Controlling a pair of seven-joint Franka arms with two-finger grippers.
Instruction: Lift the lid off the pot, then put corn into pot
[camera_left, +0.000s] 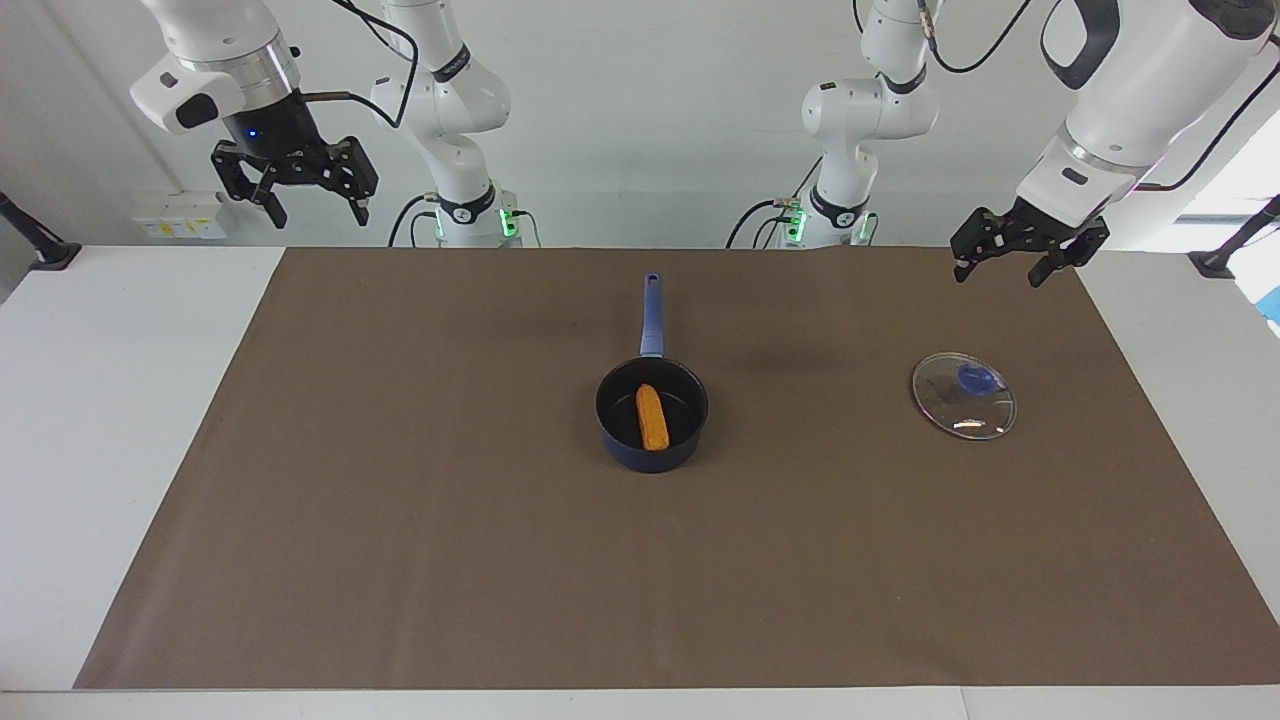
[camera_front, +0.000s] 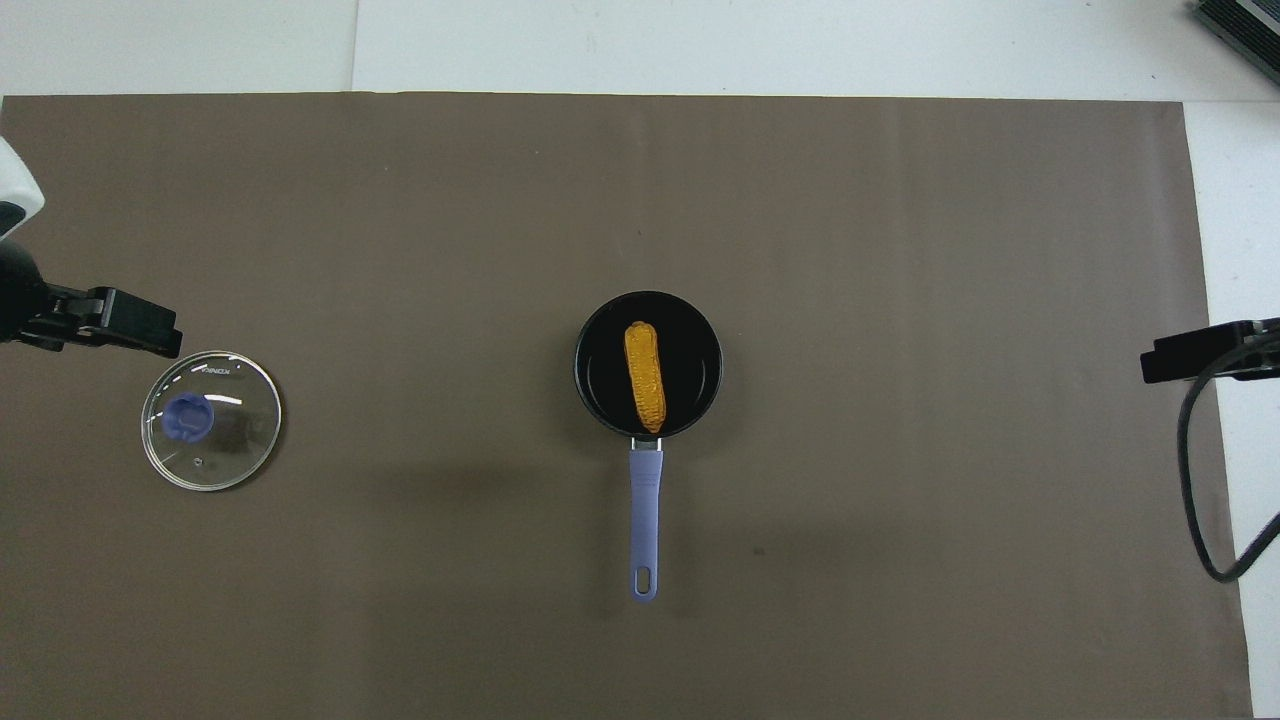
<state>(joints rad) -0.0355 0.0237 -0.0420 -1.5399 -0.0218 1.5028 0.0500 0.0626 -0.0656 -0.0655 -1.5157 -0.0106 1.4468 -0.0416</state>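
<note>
A: What colour is the pot (camera_left: 652, 415)?
B: Dark navy with a black inside and a paler blue handle.
A: The corn (camera_left: 652, 417)?
B: Orange-yellow, bumpy.
A: And the lid (camera_left: 963, 396), toward the counter's (camera_left: 130, 420) left-arm end?
B: Clear glass, blue knob, on the brown mat (camera_left: 400, 520).

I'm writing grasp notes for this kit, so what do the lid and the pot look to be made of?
The lid: clear glass, since the mat shows through and it glints; its thin rim looks metallic and its blue knob is probably plastic. The pot: dark blue outside and black matte inside, likely coated metal; its handle is matte blue, perhaps plastic.
</note>
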